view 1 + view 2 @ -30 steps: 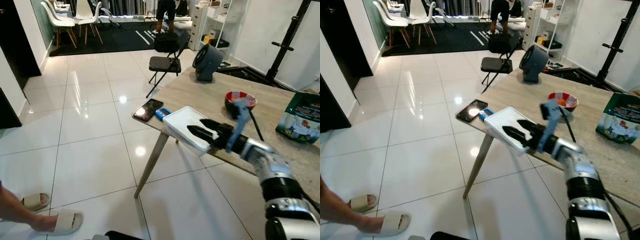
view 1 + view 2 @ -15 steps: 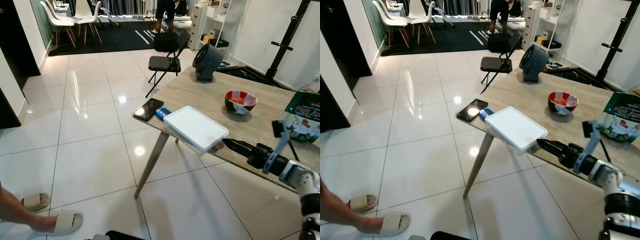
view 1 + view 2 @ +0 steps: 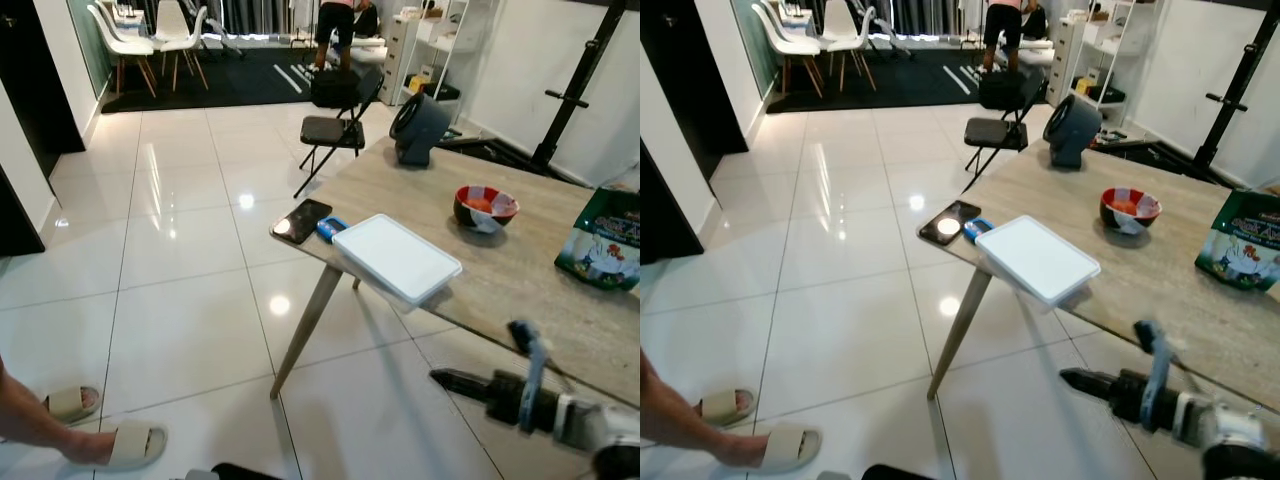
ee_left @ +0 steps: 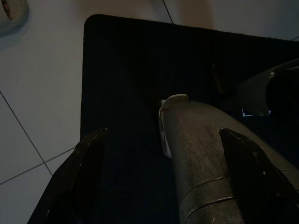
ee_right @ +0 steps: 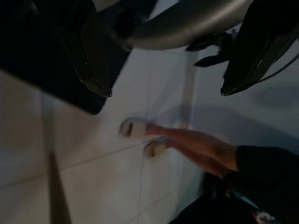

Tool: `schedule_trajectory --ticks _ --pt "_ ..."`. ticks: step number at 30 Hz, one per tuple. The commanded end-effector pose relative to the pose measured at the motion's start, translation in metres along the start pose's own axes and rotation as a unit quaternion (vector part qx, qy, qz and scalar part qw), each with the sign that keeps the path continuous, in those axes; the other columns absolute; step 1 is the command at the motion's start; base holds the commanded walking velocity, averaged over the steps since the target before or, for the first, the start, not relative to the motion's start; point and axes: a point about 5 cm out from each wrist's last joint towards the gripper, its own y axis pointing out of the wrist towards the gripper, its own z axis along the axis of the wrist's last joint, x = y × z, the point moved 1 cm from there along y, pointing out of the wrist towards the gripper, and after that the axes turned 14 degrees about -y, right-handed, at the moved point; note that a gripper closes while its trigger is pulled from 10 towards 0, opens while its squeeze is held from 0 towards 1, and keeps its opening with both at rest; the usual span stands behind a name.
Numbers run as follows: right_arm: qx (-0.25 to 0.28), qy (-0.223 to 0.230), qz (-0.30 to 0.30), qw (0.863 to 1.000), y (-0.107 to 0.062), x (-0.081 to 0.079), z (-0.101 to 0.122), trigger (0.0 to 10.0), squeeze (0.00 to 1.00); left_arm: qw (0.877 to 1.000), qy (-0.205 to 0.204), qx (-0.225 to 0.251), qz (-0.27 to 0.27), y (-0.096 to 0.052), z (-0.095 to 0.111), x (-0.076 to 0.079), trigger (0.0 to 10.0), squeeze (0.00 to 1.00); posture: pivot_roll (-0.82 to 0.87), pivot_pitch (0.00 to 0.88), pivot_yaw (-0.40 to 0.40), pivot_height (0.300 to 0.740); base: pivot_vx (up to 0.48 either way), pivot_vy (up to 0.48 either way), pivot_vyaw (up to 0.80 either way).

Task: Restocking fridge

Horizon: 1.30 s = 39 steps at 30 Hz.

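Right gripper [image 3: 440, 377] hangs low beside the table [image 3: 520, 270], fingers parted, empty; I'd lift it clear before reaching for the tray [image 3: 397, 256].

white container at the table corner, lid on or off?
Lid on. The white container near the table corner shows a flat, unbroken white top seated over a clear base, lying level. What is inside cannot be told.

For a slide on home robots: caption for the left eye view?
Right end effector hangs below the pale wooden table that holds a white rectangular tray.
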Motion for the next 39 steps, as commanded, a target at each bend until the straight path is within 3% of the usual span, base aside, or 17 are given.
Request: schedule_trajectory --ticks 1,5,6,7,9,11,12,16,19,23,28,39 --pt "0.01 0.009 -0.006 1.0 0.001 0.001 0.003 10.0 0.0 1.0 0.005 -0.03 0.0 -0.001 -0.015 0.001 10.0 0.0 -0.13 0.0 -0.052 0.74 0.0 0.0 0.0" --pt "0.071 0.056 -0.037 0.995 0.011 0.005 0.002 10.0 0.0 0.999 0.005 -0.033 0.0 -0.002 -0.017 0.002 10.0 0.0 -0.13 0.0 -0.052 0.74 0.0 0.0 0.0" --pt "0.121 0.098 -0.076 0.985 0.013 0.011 0.002 10.0 0.0 0.999 0.005 -0.034 0.0 -0.002 -0.018 0.002 10.0 0.0 -0.13 0.0 -0.052 0.74 0.0 0.0 0.0" --pt "0.121 0.098 -0.076 0.985 0.013 0.011 0.002 10.0 0.0 0.999 0.005 -0.034 0.0 -0.002 -0.018 0.002 10.0 0.0 -0.13 0.0 -0.052 0.74 0.0 0.0 0.0" --pt "0.188 0.148 -0.092 0.967 0.015 0.015 0.004 10.0 0.0 0.999 0.005 -0.035 0.0 -0.001 -0.018 0.004 10.0 0.0 -0.13 0.0 -0.052 0.74 0.0 0.0 0.0" --pt "0.188 0.148 -0.092 0.967 0.015 0.015 0.004 10.0 0.0 0.999 0.005 -0.035 0.0 -0.001 -0.018 0.004 10.0 0.0 -0.13 0.0 -0.052 0.74 0.0 0.0 0.0" --pt "0.226 0.175 -0.095 0.953 0.019 0.015 0.003 10.0 0.0 0.999 0.007 -0.035 0.0 0.0 -0.018 0.006 10.0 0.0 -0.13 0.0 -0.052 0.74 0.0 0.0 0.0" --pt "0.234 0.171 -0.095 0.952 0.023 0.013 0.001 10.0 0.0 0.999 0.007 -0.035 0.0 0.0 -0.018 0.007 10.0 0.0 -0.13 0.0 -0.048 0.74 0.0 0.0 0.0" --pt "0.257 0.201 -0.094 0.941 0.036 0.009 -0.004 10.0 0.0 0.999 0.009 -0.036 0.002 0.002 -0.016 0.01 10.0 0.0 -0.13 0.0 -0.047 0.74 0.0 0.0 0.0" --pt "0.257 0.205 -0.087 0.941 0.041 0.006 -0.005 10.0 0.0 0.999 0.009 -0.036 0.003 0.002 -0.016 0.009 10.0 0.0 -0.13 0.0 -0.045 0.74 0.0 0.0 0.0" --pt "0.239 0.217 -0.089 0.942 0.062 -0.003 -0.008 10.0 0.0 0.999 0.01 -0.037 0.013 -0.003 -0.014 -0.005 10.0 0.0 -0.12 0.0 -0.044 0.74 0.0 0.0 0.0" --pt "0.317 0.235 -0.069 0.916 0.072 -0.008 0.025 10.0 0.0 0.999 0.009 -0.037 0.02 -0.011 -0.015 -0.023 10.0 0.0 -0.12 0.0 -0.04 0.74 0.0 0.0 0.0"
